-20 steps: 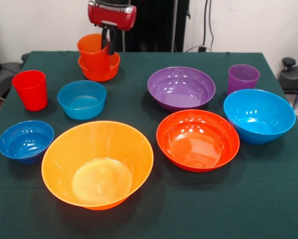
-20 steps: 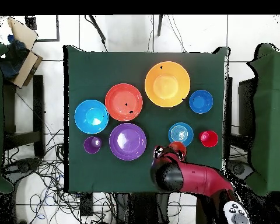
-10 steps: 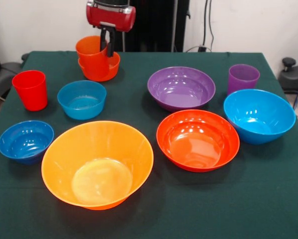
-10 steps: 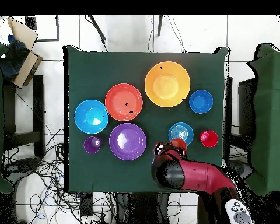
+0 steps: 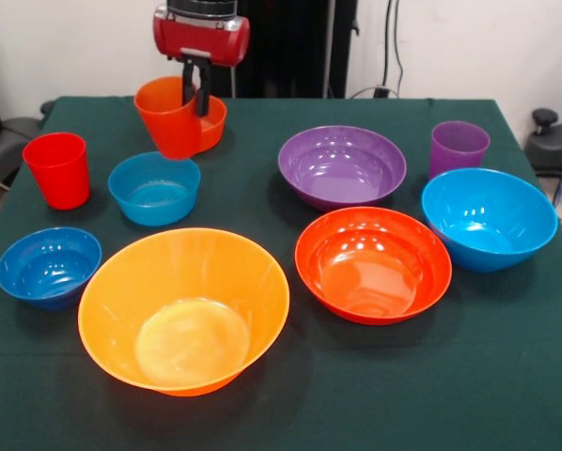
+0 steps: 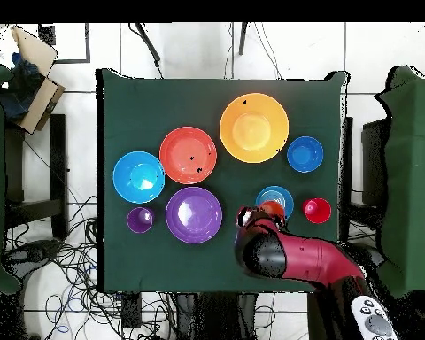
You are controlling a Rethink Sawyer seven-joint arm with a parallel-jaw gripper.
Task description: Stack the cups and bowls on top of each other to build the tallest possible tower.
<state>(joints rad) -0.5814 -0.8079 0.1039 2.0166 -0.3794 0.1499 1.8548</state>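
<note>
The big yellow-orange bowl (image 5: 183,310), the red-orange bowl (image 5: 373,264), large light blue bowl (image 5: 489,218) and purple bowl (image 5: 342,165) are sitting where they were a second ago. The gripper (image 5: 195,86) is clamping the rim of the orange-red cup (image 5: 169,116), now lifted and tilted, carried out of the small orange bowl (image 5: 210,125) toward the small light blue bowl (image 5: 154,188). The red cup (image 5: 58,169) is standing unmoved.
</note>
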